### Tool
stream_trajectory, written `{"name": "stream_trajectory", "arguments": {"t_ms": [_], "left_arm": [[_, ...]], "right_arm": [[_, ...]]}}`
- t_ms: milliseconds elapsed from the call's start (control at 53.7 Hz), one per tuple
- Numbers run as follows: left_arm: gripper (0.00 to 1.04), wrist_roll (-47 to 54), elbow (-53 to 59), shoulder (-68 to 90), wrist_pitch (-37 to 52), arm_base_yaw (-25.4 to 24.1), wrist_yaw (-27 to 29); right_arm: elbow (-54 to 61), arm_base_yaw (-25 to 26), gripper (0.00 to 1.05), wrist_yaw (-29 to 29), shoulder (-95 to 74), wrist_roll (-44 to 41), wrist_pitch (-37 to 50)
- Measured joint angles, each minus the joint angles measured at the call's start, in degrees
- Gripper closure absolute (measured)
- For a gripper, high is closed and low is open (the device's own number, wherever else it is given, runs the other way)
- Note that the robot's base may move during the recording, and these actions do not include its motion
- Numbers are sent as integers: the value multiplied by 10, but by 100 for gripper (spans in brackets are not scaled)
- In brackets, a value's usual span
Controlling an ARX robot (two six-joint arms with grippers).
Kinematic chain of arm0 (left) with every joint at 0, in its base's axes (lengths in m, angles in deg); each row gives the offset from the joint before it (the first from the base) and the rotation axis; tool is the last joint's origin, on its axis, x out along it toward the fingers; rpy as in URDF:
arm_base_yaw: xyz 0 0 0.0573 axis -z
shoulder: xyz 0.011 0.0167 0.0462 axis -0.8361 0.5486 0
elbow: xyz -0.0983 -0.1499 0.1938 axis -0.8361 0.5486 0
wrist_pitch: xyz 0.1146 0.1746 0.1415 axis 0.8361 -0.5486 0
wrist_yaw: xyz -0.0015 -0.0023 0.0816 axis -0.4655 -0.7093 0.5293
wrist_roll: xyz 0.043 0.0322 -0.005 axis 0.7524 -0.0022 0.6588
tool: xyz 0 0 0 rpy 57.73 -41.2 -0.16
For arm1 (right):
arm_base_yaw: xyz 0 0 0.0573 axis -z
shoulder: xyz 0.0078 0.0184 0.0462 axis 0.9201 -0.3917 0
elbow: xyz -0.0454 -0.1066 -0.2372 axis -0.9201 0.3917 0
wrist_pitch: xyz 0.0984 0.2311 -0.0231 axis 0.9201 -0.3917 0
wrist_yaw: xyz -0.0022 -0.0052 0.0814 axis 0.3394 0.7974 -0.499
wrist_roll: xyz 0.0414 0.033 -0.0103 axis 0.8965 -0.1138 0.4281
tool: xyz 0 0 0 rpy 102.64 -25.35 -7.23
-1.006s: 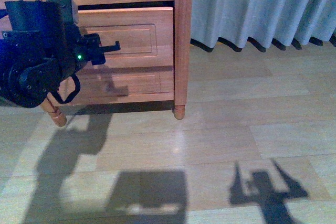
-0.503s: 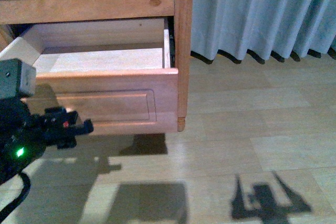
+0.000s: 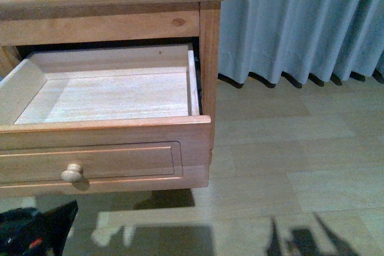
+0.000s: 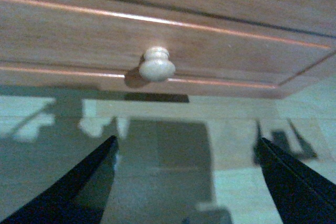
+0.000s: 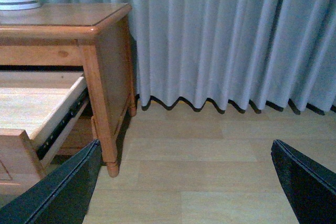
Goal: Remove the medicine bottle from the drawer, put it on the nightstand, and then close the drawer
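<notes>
The drawer (image 3: 108,142) is sitting open. You're holding left fingers (image 4: 79,192) spread, apart from the knob (image 4: 156,65); right fingers (image 5: 58,192) spread too, facing the curtain (image 5: 210,40).

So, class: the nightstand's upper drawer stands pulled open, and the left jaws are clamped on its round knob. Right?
No. The drawer is pulled open, but the left wrist view shows the left gripper with jaws spread wide, off the knob, gripping nothing.
</notes>
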Motion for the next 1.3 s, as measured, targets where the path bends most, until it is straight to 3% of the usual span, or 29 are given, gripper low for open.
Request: {"name": "stream_trajectory", "arguments": {"t_ms": [112,205,373,615,727,857,913,1118,1304], "left_arm": [[5,3,23,-99,-93,-39,-49],[7,12,28,-186,-169,-87,-96],[6,33,-17,-399,-389,-206,-189],[7,47,-84,-571,-557,-269,-252],[26,115,-51,-678,-471,-225,-87],[51,150,-24,-737,-466,-167,18],[65,158,-6,-750,-468,-142,21],[102,162,16,-784,-476,-138,30],[101,164,33,-810,-487,-138,30]], "right_arm": [[0,0,7,0,0,0,0],[0,0,7,0,0,0,0],[0,0,7,0,0,0,0],[0,0,7,0,0,0,0],[0,0,7,0,0,0,0],[0,0,7,0,0,0,0],[0,0,7,0,0,0,0],[0,0,7,0,0,0,0],[0,0,7,0,0,0,0]]}}
